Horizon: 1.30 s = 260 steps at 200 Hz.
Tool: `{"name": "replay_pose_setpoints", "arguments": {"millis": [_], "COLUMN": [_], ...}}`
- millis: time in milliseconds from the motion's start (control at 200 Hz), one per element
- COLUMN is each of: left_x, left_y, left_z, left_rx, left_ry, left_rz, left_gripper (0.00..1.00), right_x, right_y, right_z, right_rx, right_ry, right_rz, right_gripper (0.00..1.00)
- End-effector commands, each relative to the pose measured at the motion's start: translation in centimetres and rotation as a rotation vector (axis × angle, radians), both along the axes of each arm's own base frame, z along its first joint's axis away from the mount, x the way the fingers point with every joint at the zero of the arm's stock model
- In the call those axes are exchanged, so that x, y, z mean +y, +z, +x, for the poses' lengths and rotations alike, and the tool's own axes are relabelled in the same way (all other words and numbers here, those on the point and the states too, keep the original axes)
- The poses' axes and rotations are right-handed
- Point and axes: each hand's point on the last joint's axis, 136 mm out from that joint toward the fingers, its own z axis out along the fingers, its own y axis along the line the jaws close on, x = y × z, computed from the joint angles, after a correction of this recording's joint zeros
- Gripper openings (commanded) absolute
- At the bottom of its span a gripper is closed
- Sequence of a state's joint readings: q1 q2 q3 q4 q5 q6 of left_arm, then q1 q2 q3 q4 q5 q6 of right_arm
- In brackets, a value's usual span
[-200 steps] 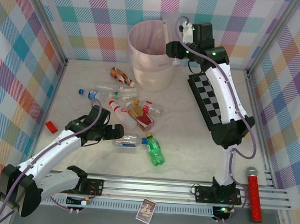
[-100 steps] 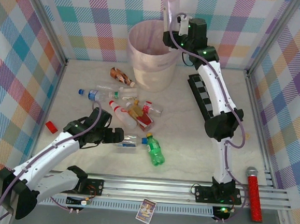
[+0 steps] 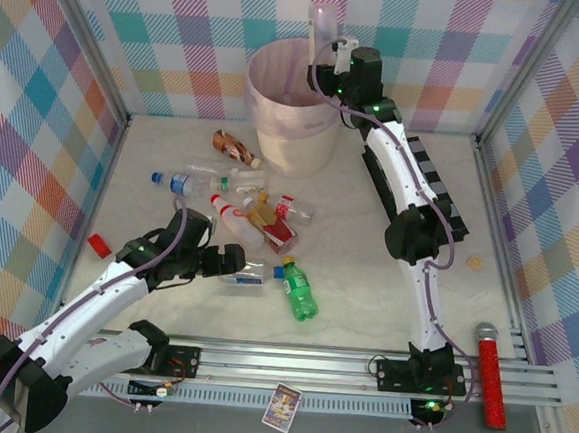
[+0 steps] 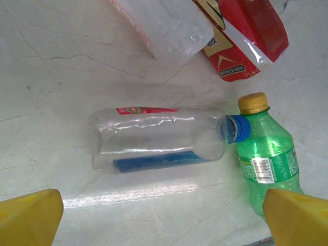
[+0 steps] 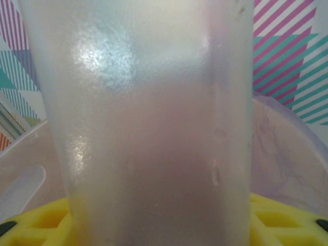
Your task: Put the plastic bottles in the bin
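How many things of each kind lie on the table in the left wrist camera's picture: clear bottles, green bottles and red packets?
Clear bottles: 2
Green bottles: 1
Red packets: 1
Total: 4

No legible wording anywhere.
In the left wrist view, the green bottle (image 4: 266,154) at lower right carries a white barcode (image 4: 263,169) whose digits are unreadable. The red packet (image 4: 246,36) at the top edge bears an emblem and print too small to read.

White arms, black joints
Left arm (image 3: 92,306) and right arm (image 3: 405,170) carry lilac cables; green lights dot the right; left gripper (image 4: 164,218) has yellow fingers (image 4: 31,215).
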<state>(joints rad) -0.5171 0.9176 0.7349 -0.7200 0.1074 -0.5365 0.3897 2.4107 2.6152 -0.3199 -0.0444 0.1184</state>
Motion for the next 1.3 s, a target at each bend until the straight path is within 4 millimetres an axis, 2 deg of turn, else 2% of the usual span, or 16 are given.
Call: {"name": "replay_pose_setpoints", "arguments": {"millis": [0, 215, 525, 790, 970, 1205, 1295], "left_x": [-0.5, -0.6, -0.5, -0.4, -0.3, -0.5, -0.5], "left_y": [-0.4, -0.9, -1.0, -1.0, -0.9, -1.1, -1.2], "left_z": [-0.3, -0.1, 0.0, 0.0, 0.0, 0.2, 0.3], "left_rx": [0.009, 0.023, 0.017, 0.015, 0.014, 0.018, 0.019], "left_ry": [0.0, -0.01, -0.013, -0.012, -0.016, -0.017, -0.016], "left_rz": [-0.025, -0.005, 0.002, 0.005, 0.013, 0.015, 0.016], "left_gripper": [0.99, 1.0, 1.0, 1.0, 1.0, 1.0, 1.0], "right_x": [0.7, 0.9, 0.7, 0.5, 0.3, 0.0, -0.6], "right_y": [0.2, -1.5, -1.4, -0.8, 1.0, 7.2, 8.6], "right_z": [0.1, 0.3, 0.3, 0.0, -0.8, -4.4, -6.0], "right_rx": [-0.025, 0.007, -0.003, -0.018, -0.044, -0.086, -0.079], "right_ry": [0.033, 0.037, 0.031, 0.031, 0.039, 0.093, 0.095], "right_rz": [0.003, -0.022, -0.049, -0.077, -0.079, 0.003, 0.005], "right_gripper": [0.49, 0.56, 0.78, 0.82, 0.86, 0.9, 0.91]}}
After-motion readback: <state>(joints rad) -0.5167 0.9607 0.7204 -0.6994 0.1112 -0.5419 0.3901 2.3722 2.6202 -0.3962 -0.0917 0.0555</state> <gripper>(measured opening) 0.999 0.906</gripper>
